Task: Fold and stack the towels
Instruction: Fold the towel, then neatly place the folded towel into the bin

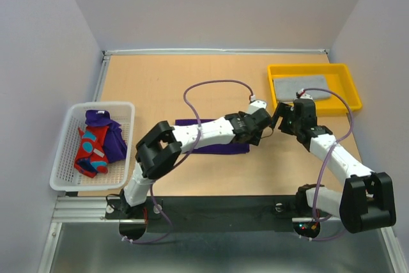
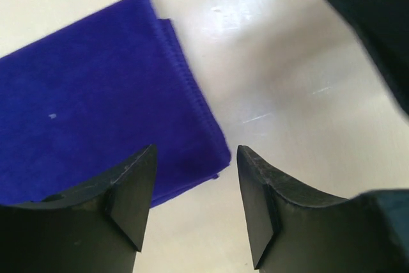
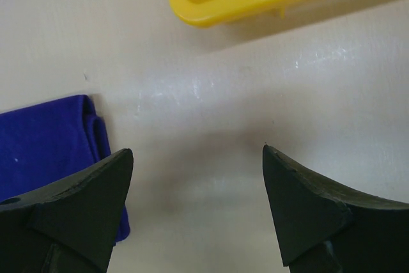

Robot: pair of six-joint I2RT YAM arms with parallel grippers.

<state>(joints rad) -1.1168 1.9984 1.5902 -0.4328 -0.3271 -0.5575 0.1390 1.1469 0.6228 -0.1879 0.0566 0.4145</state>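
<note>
**Folding stage, second towel.** The left hand (image 2: 195,202) and right hand (image 3: 198,183) hover side by side over the desk (image 1: 192,81), fingers spread and empty, beside the right end of the folded purple towel (image 2: 96,107). The towel lies flat at the desk's centre in neat layers with its stitched hem exposed. Neither hand grips it, which suggests it is ready for transfer. At left, the white mesh basket (image 1: 64,158) holds a crumpled purple towel (image 1: 102,123) and a red towel (image 1: 92,148) with light-blue marks, both awaiting folding. Farthest away, the yellow tray (image 1: 307,67) carries a folded grey towel (image 1: 300,86), presumably the base of the stack.
</note>
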